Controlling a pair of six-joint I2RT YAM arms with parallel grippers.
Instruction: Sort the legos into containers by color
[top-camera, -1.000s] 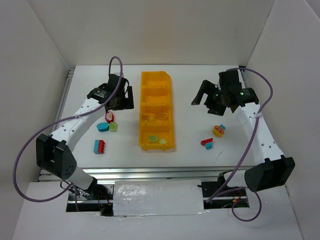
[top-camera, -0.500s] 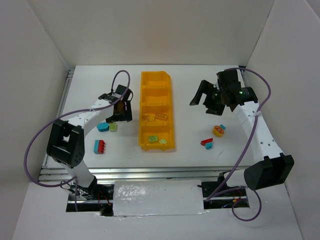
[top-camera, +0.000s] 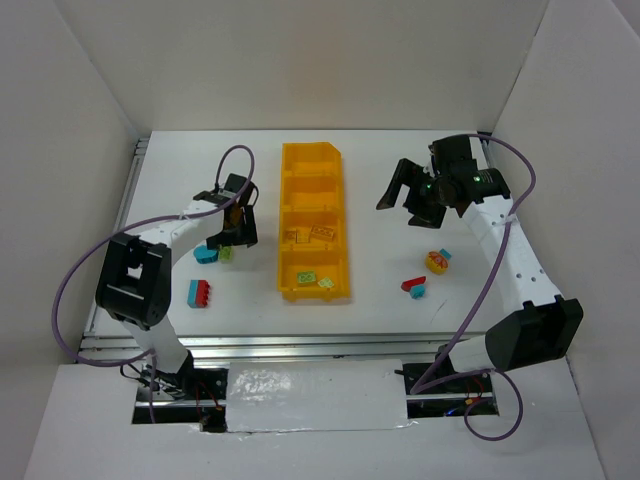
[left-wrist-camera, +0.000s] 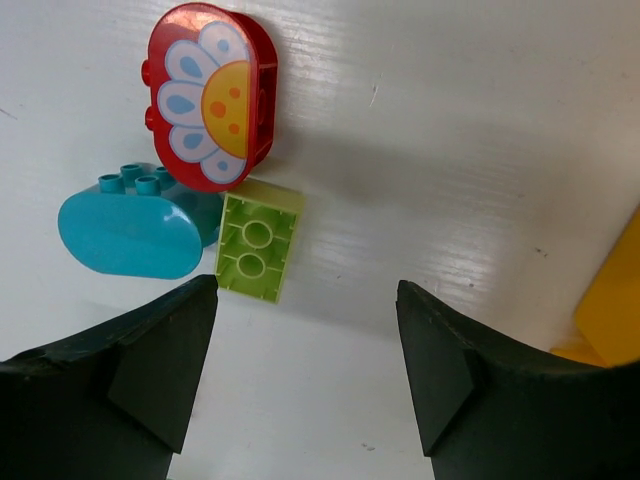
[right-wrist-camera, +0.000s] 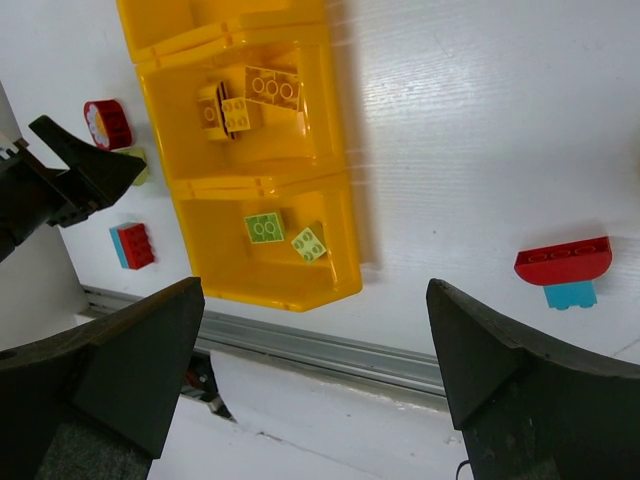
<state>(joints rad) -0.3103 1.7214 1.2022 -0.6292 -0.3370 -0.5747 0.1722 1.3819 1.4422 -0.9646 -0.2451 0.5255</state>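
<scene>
The bin (top-camera: 310, 163) is smooth, glossy yellow-orange plastic: 1 long moulded trough split by thin walls into 4 compartments, set in a row down the middle of the white worktop (top-camera: 380, 260), whose sheen shows a faint grain. The 3rd compartment from the far end holds yellow bricks (right-wrist-camera: 235, 108). The nearest one holds 2 light green studded bricks (right-wrist-camera: 266, 227).

Left of the bin, 3 legos cluster together, touching. They are a red oval brick (left-wrist-camera: 210, 95) with a printed white-and-yellow flower face, a teal rounded brick (left-wrist-camera: 128, 232) with studs along 1 edge, and a rectangular light green brick (left-wrist-camera: 257, 245) showing 2 round rings on its upward face. A red-and-blue brick (top-camera: 200, 293) lies apart, nearer the front edge. Right of the bin, a red curved brick (right-wrist-camera: 563, 262) touches a small teal piece (right-wrist-camera: 570, 294). A round yellow-and-red piece (top-camera: 437, 261) sits a little further back.

The left gripper (left-wrist-camera: 305, 320) has matte black, wedge-shaped jaws. They stand apart with only bare worktop between them, and the light green brick lies just beyond 1 tip. A band of bare worktop separates that cluster from the bin's wall.

The right gripper (right-wrist-camera: 315, 300) has its jaws spread wide and empty, over the strip between the bin and the right-hand legos. White walls close the worktop on 3 sides, and a ribbed metal rail (right-wrist-camera: 300, 345) runs along the front edge.
</scene>
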